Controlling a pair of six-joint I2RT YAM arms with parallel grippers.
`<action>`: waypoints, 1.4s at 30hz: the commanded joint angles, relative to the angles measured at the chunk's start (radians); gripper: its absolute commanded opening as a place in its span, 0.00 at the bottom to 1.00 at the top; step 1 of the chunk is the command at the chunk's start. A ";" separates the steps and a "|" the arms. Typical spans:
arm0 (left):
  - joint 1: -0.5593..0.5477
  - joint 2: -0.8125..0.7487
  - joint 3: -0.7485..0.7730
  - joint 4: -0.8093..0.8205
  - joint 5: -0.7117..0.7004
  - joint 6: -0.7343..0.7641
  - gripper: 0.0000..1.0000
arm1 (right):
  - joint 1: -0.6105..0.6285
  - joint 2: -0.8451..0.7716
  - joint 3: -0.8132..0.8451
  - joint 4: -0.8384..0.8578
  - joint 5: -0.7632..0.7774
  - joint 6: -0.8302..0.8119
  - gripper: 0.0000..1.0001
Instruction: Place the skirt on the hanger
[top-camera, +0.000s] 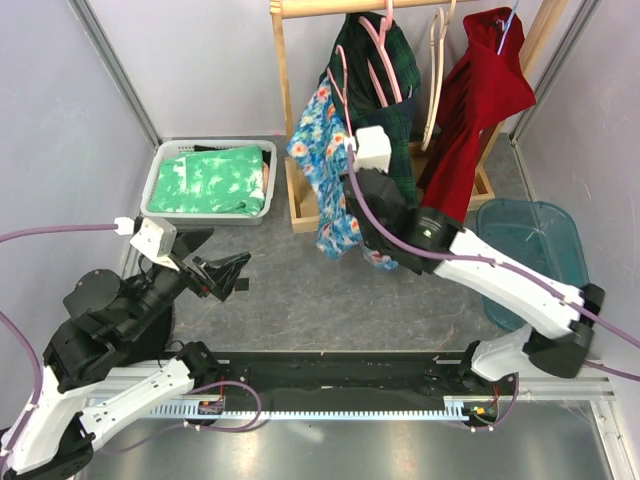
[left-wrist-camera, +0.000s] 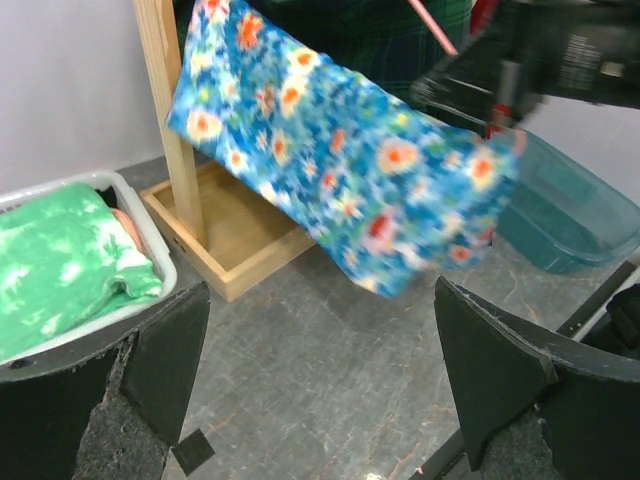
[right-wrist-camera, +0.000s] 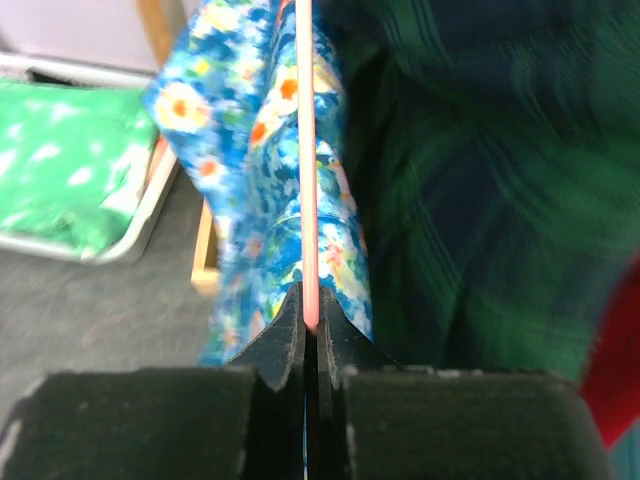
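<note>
The blue floral skirt (top-camera: 325, 165) hangs draped over a pink hanger (top-camera: 343, 95) by the wooden rack; it also shows in the left wrist view (left-wrist-camera: 350, 160) and in the right wrist view (right-wrist-camera: 255, 180). My right gripper (right-wrist-camera: 311, 322) is shut on the pink hanger's thin bar (right-wrist-camera: 306, 150), up against the skirt, and in the top view it sits at the skirt's right edge (top-camera: 352, 172). My left gripper (top-camera: 222, 270) is open and empty, high over the floor, well to the left of the skirt; its fingers (left-wrist-camera: 160, 350) frame bare floor.
A white basket (top-camera: 160, 170) with green cloth (top-camera: 210, 180) sits at back left. The wooden rack base (top-camera: 300, 205) stands behind the skirt. A dark green plaid garment (top-camera: 395, 90) and a red garment (top-camera: 480, 100) hang on the rack. A teal tub (top-camera: 530, 245) is at right.
</note>
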 joint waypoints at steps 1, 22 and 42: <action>0.000 0.014 -0.026 0.020 0.007 -0.074 0.99 | -0.060 0.095 0.124 0.207 -0.010 -0.087 0.00; 0.000 0.040 -0.071 0.021 -0.025 -0.109 0.99 | -0.206 0.439 0.538 0.213 -0.152 -0.159 0.00; 0.000 0.080 -0.068 -0.043 -0.221 -0.218 1.00 | -0.250 0.201 0.336 0.195 -0.290 -0.073 0.98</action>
